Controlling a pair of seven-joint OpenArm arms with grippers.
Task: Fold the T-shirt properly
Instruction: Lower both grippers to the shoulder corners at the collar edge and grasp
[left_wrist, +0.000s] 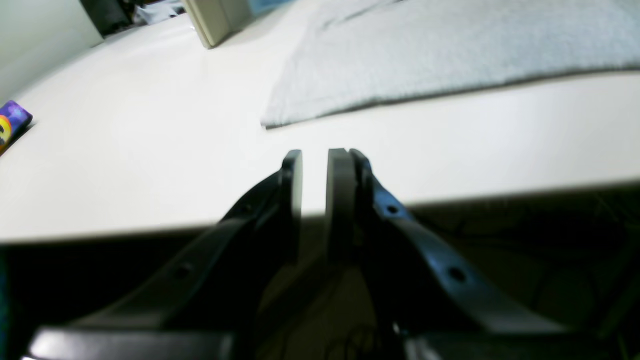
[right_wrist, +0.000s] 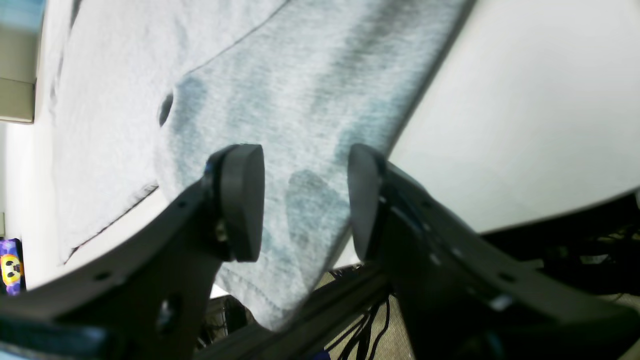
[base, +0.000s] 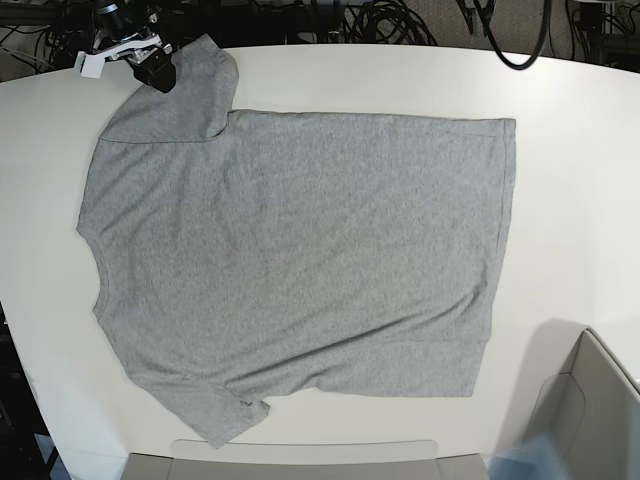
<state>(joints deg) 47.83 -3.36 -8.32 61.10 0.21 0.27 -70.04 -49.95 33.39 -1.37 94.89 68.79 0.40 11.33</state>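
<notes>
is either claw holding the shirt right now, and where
No. The right claw stands open above the T-shirt sleeve; the left claw is off it.

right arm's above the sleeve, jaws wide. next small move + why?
Probably lower the right gripper to the sleeve: its jaws stand open well above the sleeve's edge, where it hangs over the table edge. The T-shirt lies flat and unfolded, and the left gripper sits short of the hem, holding nothing.

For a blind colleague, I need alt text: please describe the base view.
A grey T-shirt lies spread flat, plain side up, on a white table, its neck toward the picture's left. The right gripper is above the far sleeve, near the table's far edge. The left arm is not visible in this view.
</notes>
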